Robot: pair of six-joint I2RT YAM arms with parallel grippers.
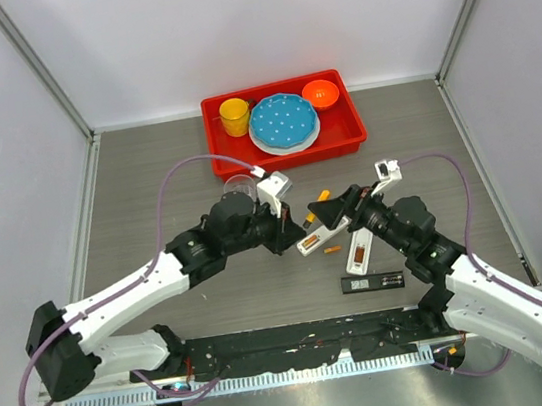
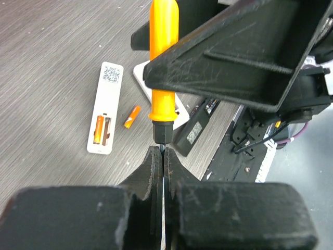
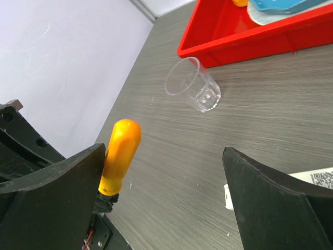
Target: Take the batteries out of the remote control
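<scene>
A white remote control (image 2: 105,108) lies face down with its compartment open and an orange battery (image 2: 99,129) inside; it also shows in the top view (image 1: 360,251). A loose battery (image 2: 132,116) (image 1: 333,250) lies beside it. A second white remote (image 1: 317,240) sits to the right. My left gripper (image 2: 164,152) (image 1: 290,231) is shut on the metal tip of an orange-handled screwdriver (image 2: 164,62) (image 1: 310,218). My right gripper (image 3: 162,156) (image 1: 338,209) is open, with the screwdriver's handle (image 3: 120,153) against its left finger.
A black remote lies near the right arm. A clear plastic cup (image 3: 193,85) stands upright before the red tray (image 1: 343,137), which holds a yellow cup, a blue plate and an orange bowl.
</scene>
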